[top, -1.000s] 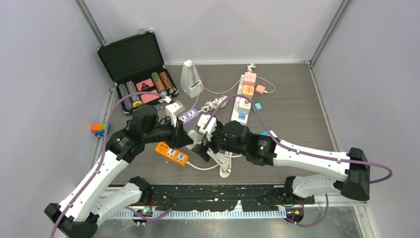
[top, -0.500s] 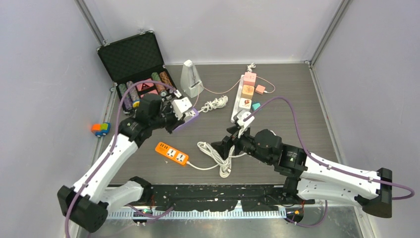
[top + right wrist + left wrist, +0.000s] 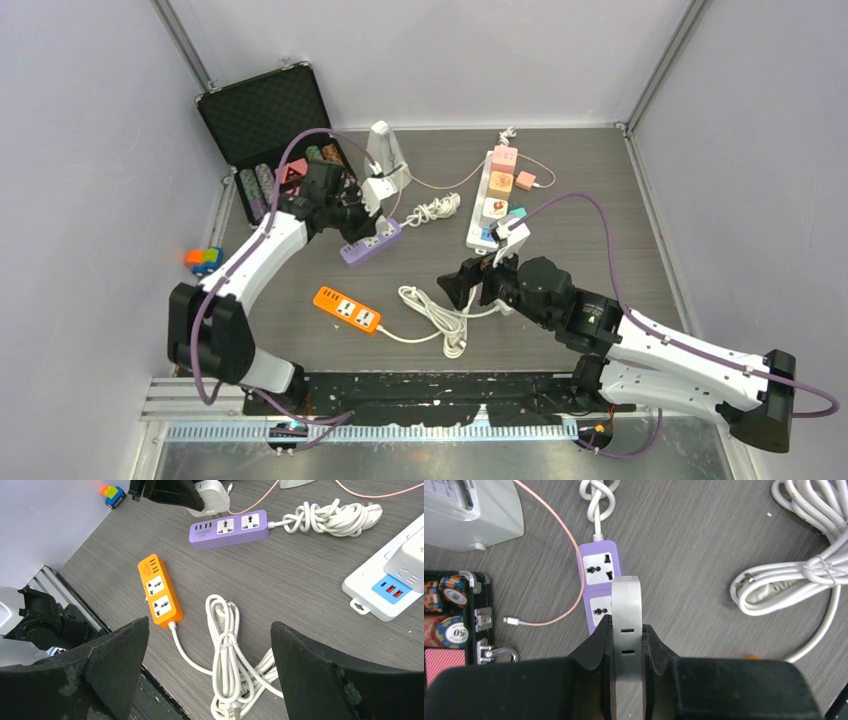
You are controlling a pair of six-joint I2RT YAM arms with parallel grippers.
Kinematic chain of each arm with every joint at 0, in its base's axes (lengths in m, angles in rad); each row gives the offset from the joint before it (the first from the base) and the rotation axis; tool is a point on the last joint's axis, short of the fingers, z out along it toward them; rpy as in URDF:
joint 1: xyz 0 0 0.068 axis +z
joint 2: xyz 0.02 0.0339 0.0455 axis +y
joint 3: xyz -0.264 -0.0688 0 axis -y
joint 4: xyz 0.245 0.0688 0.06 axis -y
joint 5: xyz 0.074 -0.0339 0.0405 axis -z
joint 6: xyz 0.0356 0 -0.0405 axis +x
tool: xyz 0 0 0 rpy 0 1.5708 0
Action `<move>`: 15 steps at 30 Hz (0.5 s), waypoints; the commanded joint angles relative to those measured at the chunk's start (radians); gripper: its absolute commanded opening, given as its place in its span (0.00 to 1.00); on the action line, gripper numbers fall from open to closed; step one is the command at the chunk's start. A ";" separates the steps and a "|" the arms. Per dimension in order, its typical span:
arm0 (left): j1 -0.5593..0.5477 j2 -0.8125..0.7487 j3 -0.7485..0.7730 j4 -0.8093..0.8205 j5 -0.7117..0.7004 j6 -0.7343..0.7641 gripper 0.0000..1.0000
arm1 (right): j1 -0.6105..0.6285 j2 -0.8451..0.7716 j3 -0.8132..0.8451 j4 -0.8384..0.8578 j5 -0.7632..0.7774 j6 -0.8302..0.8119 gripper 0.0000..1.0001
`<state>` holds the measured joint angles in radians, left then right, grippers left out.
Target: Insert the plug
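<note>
- Your left gripper (image 3: 626, 635) pinches the white plug (image 3: 626, 597) between its jaws at centre frame, the plug's tip over the purple power strip (image 3: 599, 570).
- Your right gripper (image 3: 209, 627) gapes wide, empty, above the coiled white cable (image 3: 225, 647).

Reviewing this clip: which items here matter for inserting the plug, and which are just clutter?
In play: white plug, clamped in the left hand; purple power strip under it.

Clutter: orange power strip, its coiled white cable, white power strip, poker chip case, metronome.
</note>
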<state>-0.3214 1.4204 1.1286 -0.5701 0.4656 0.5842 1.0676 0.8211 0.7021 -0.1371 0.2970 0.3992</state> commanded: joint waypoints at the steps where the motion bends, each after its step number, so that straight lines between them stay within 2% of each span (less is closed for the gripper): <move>1: 0.019 0.102 0.090 0.015 0.030 0.002 0.00 | -0.022 0.016 0.016 0.025 -0.003 0.012 0.96; 7: 0.045 0.218 0.185 -0.048 -0.009 -0.026 0.00 | -0.066 0.044 0.020 0.025 -0.030 0.002 0.96; 15: 0.048 0.236 0.162 -0.062 -0.022 -0.043 0.00 | -0.109 0.062 0.012 0.026 -0.062 0.003 0.96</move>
<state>-0.2771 1.6623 1.2758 -0.6109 0.4442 0.5556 0.9726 0.8822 0.7017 -0.1394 0.2527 0.3992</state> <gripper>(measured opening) 0.137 0.957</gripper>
